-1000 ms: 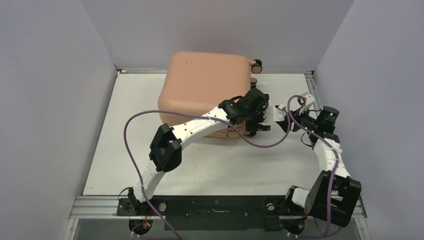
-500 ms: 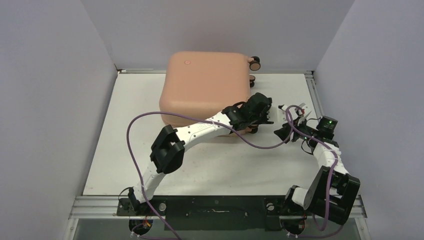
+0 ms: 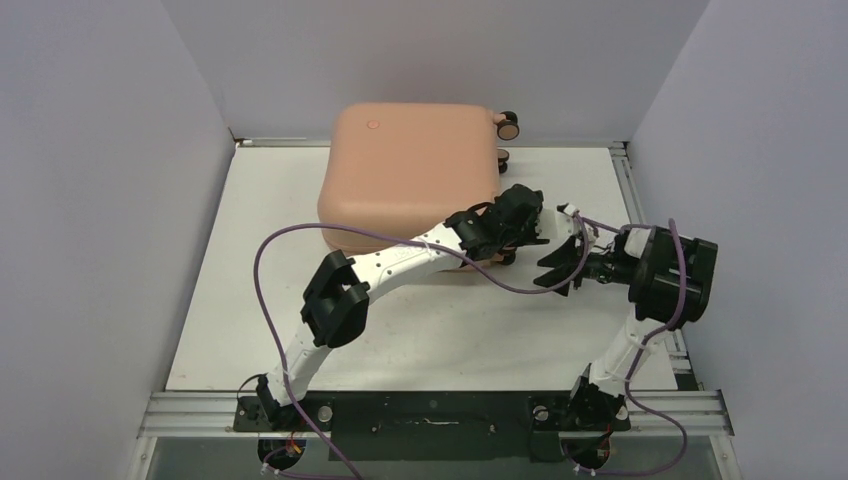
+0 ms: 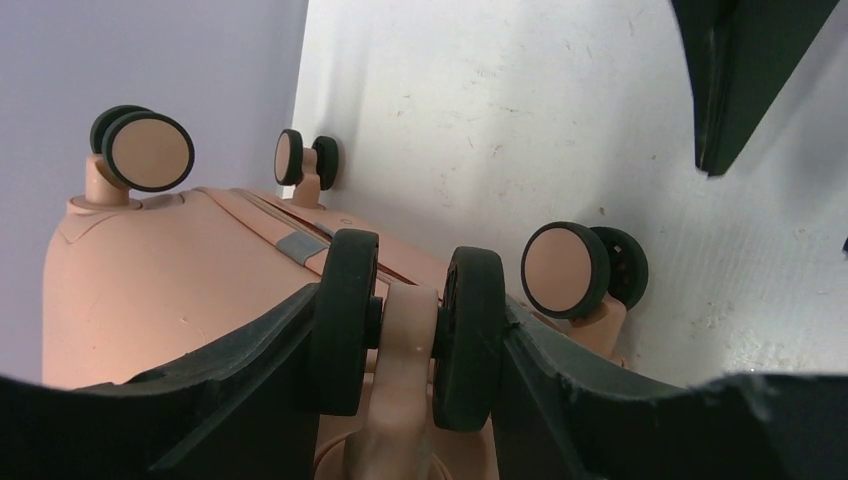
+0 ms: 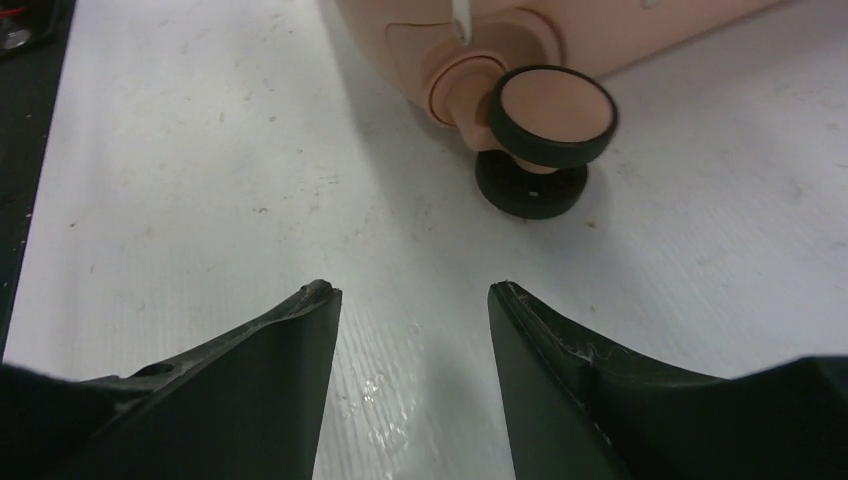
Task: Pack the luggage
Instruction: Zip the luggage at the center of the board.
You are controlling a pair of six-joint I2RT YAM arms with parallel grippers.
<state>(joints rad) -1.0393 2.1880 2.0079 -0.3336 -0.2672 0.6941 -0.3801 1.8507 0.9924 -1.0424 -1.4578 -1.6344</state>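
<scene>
1. The luggage [image 3: 410, 170] is a peach-pink hard-shell suitcase. It lies flat and closed at the far middle of the white table [image 3: 260, 260], its wheeled end turned right, so its inside is hidden.
2. The left arm reaches from its base diagonally across the table to the case's near-right corner. There the left gripper [image 4: 405, 330] is clamped on a twin-wheel caster [image 4: 470, 335], one black finger pressed against the outside of each tyre.
3. In the left wrist view a second near caster [image 4: 580, 270] stands just right of the held one, and the two far casters sit up against the back wall.
4. The right arm is folded at the right edge of the table, its forearm low and pointing left. The right gripper [image 3: 558, 265] hovers over bare table with its fingers apart and holds nothing.
5. The right wrist view shows the lower near caster [image 5: 550, 115] ahead of the right gripper's tips, apart from them.
6. A second ago the left fingers stood wide open at that corner – now they have closed on the caster. The right arm's elbow has swung up and outward, and its gripper has dropped lower; the case sits about where it was.
</scene>
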